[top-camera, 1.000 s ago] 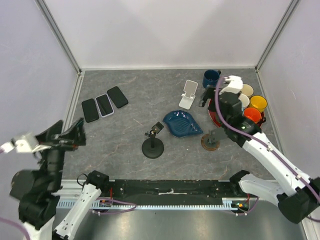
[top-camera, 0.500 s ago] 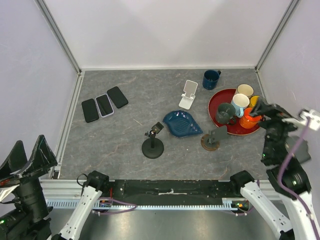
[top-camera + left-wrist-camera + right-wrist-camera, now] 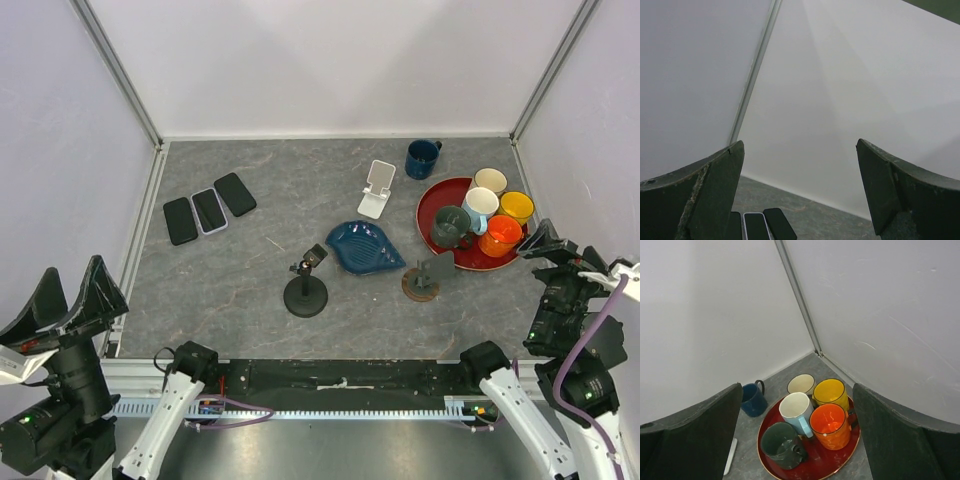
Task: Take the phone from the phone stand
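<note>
Three phones lie flat side by side at the table's left: a black one (image 3: 180,220), a white-edged one (image 3: 208,210) and another black one (image 3: 236,194). The left wrist view catches the white-edged phone (image 3: 757,226) low between the fingers. A white phone stand (image 3: 377,188) stands mid-table with nothing on it. A black round-base stand (image 3: 305,288) and a small brown-base stand (image 3: 421,281) also carry nothing. My left gripper (image 3: 72,300) hangs open off the near left corner. My right gripper (image 3: 568,255) is open at the near right, with nothing in it.
A red tray (image 3: 432,197) at the right holds several mugs; the right wrist view looks down on the tray (image 3: 837,467). A dark blue mug (image 3: 422,157) stands behind it. A blue leaf-shaped dish (image 3: 365,247) lies mid-table. White walls close in three sides.
Both arms pulled back from over the table to the near corners. The right gripper left the mug tray; the left one moved toward the near left. Both stayed open.
</note>
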`<action>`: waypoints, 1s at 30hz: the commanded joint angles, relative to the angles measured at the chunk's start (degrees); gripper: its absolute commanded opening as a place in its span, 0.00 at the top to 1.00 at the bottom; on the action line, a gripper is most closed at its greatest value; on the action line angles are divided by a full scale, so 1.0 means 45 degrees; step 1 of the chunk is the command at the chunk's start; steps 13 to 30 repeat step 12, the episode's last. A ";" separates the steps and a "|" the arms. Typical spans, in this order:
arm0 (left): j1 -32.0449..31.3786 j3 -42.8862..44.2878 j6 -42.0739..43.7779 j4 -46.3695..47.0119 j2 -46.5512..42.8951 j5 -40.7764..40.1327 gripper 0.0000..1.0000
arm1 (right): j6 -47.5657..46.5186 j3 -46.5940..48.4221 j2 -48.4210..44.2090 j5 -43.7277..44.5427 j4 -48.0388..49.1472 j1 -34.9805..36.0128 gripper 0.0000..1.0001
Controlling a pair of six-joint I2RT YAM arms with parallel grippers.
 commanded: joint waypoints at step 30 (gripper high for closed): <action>0.0002 -0.0639 0.0464 0.0874 -0.0930 0.0122 0.00 | -0.0316 -0.0852 -0.0070 -0.0026 0.0836 -0.0010 0.02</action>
